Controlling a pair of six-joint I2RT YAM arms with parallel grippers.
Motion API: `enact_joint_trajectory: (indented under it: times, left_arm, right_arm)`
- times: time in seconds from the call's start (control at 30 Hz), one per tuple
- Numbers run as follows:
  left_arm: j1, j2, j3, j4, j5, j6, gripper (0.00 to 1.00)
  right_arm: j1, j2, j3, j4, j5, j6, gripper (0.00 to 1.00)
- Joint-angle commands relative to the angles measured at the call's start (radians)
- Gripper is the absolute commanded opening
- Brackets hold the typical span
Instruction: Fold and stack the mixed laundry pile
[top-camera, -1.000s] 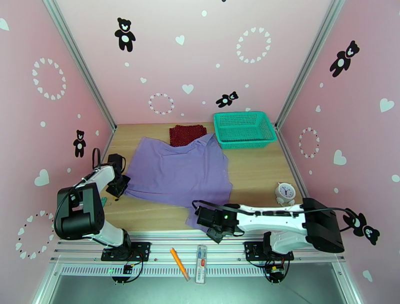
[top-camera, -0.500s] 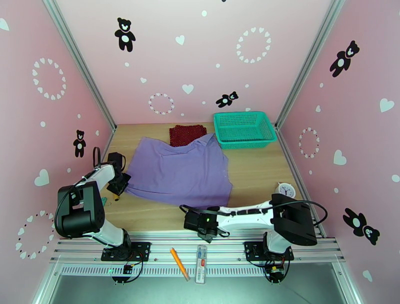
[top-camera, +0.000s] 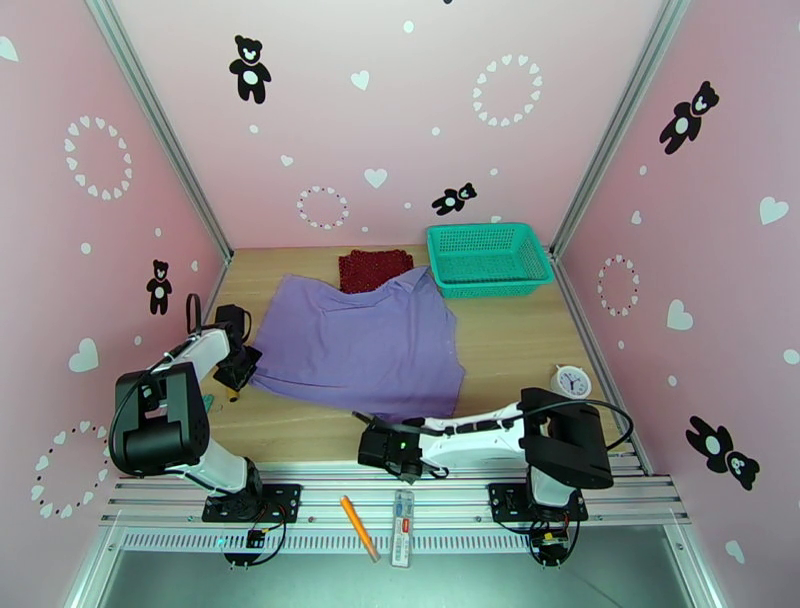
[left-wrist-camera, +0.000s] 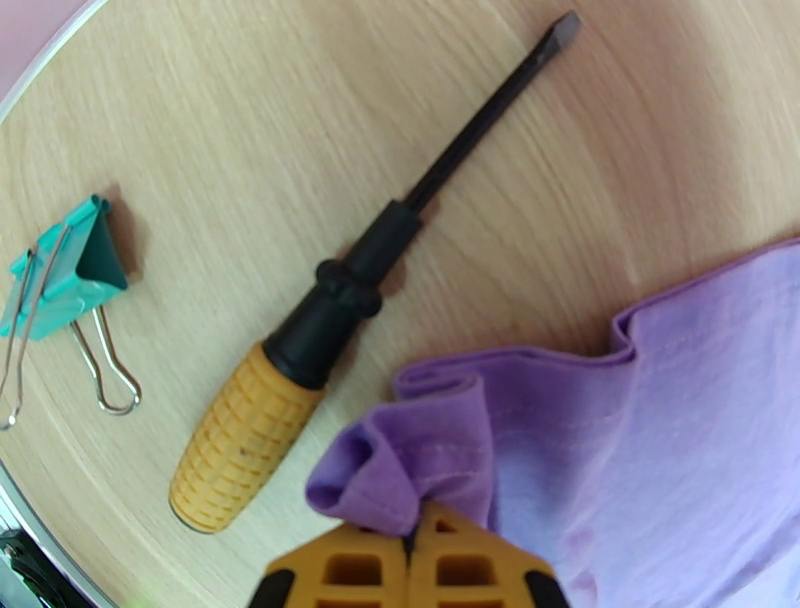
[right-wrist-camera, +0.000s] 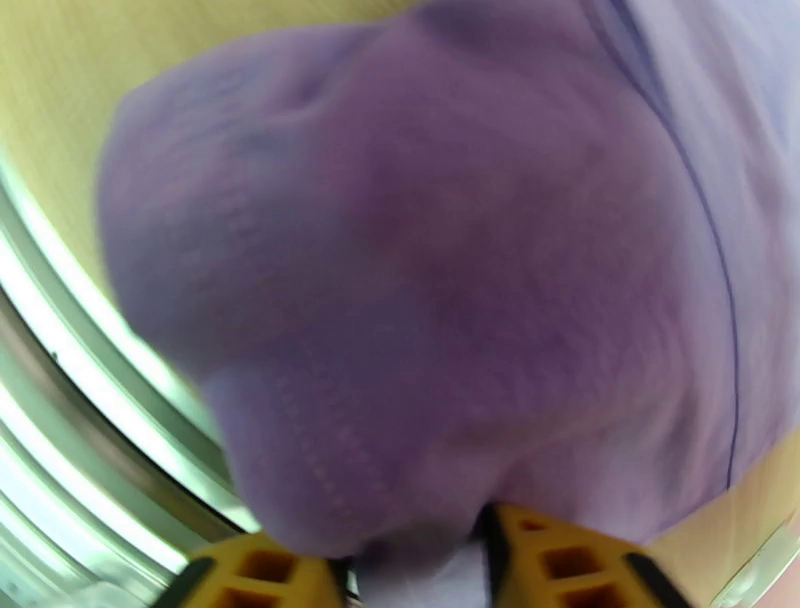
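Lavender T-shirt (top-camera: 360, 345) lies spread on the bench (top-camera: 520, 345) between the two tools. Its far edge laps the dark red cloth (top-camera: 374, 268), which sits well beyond both tools.

Left tool (left-wrist-camera: 412, 520): clenched on a small fold at the shirt's corner.

Right tool (right-wrist-camera: 415, 545): open around a bunch of the near hem, with cloth filling the gap between its fingers. View is blurred, so depth of cloth between them is unclear.

Step in hand, as judged: carry the near edge over for the first fold.

To do it well:
- Lift both points level once held.
- Hold the edge taut between the tools.
- Lay it square onto the far edge.
- Release only once the cloth lies flat.

Watch: screwdriver (left-wrist-camera: 330, 320) and binder clip (left-wrist-camera: 70, 275) lie just ahead of the left tool, and a low drag could snag them. Teal basket (top-camera: 495, 287) stands well beyond the right tool, likely off the fold path.
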Motion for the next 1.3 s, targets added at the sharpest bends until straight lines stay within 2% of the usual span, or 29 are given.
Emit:
enact_joint_trajectory:
  times: [0.0,0.17,0.4,0.63,0.97,1.27]
  left_arm:
    - [0.007,-0.016,0.02,-0.008,0.01,0.017,0.0]
    - [0.007,-0.053,0.028,-0.032,0.018,0.038,0.0]
    - [0.007,-0.113,0.073,-0.121,0.078,0.132,0.0]
    - [0.007,-0.124,0.146,-0.197,0.115,0.208,0.0]
    - [0.007,0.025,0.293,-0.209,0.142,0.251,0.0]
    - [0.007,0.224,0.408,-0.201,0.134,0.277,0.0]
  right_arm:
    - [-0.001,0.005,0.015,-0.042,0.06,0.041,0.22]
    - [-0.001,-0.071,0.056,-0.147,0.101,0.026,0.0]
    - [-0.023,-0.214,0.163,-0.33,0.164,-0.067,0.0]
    - [-0.206,-0.268,0.254,-0.359,0.216,-0.252,0.0]
    - [-0.457,-0.112,0.439,-0.278,0.249,-0.556,0.0]
    - [-0.586,0.088,0.583,-0.197,0.222,-0.714,0.0]
